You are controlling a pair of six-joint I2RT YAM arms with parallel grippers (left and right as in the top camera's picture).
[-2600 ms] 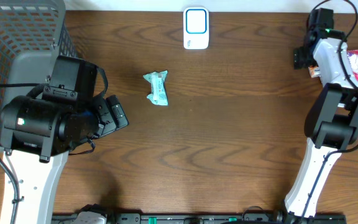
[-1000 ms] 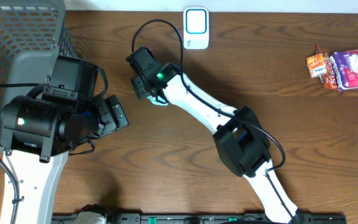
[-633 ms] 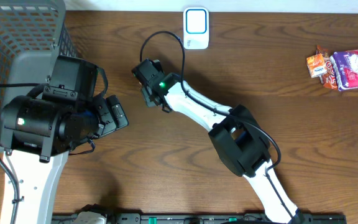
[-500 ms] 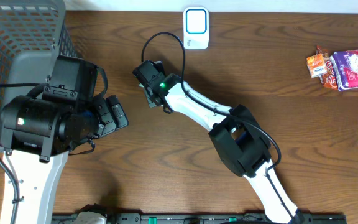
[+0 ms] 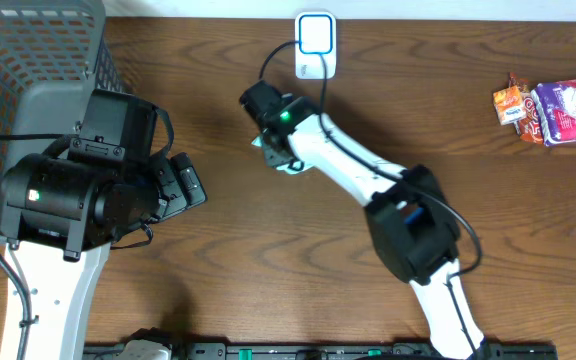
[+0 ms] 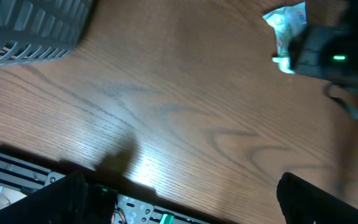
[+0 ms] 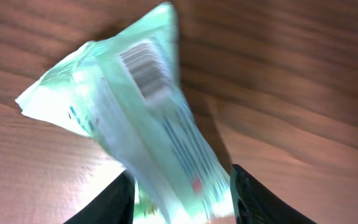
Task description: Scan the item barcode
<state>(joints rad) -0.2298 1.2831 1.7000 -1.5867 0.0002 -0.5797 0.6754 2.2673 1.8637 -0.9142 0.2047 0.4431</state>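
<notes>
**Right gripper holds green packet near scanner; left gripper wide, idle**

The right gripper (image 7: 180, 177) is clamped on the pale green crinkly plastic packet (image 7: 135, 106). The packet sits between the two black fingers (image 7: 253, 199) and sticks out well past the tips. The film is glossy, wrinkled and semi-translucent, with a pinched, flared end seal farthest from the gripper. A black barcode (image 7: 145, 73) is printed on a white patch on the side facing the wrist camera, up near that seal. Below it run lines of small blue print and a red mark, too blurred to read. The packet's lower end is hidden between the fingers.

From overhead the right wrist covers most of the packet, and only teal slivers show at the gripper's edges. The white and blue rounded-rectangle scanner (image 5: 315, 45) lies flat just beyond the right gripper. Whether the barcode faces it cannot be told. The pink and orange foil snack packets (image 5: 563, 108) lie well apart from that gripper, out to its side.

The left gripper (image 6: 182, 183) is spread wide with nothing between its fingers (image 6: 319, 202), which are only cut-off dark blobs at the frame bottom. It hangs over the dark brown wood-grain table (image 5: 268, 260), with the grey plastic mesh basket (image 5: 18, 60) just behind it. In its view, the packet and right gripper are a small blur far ahead.
</notes>
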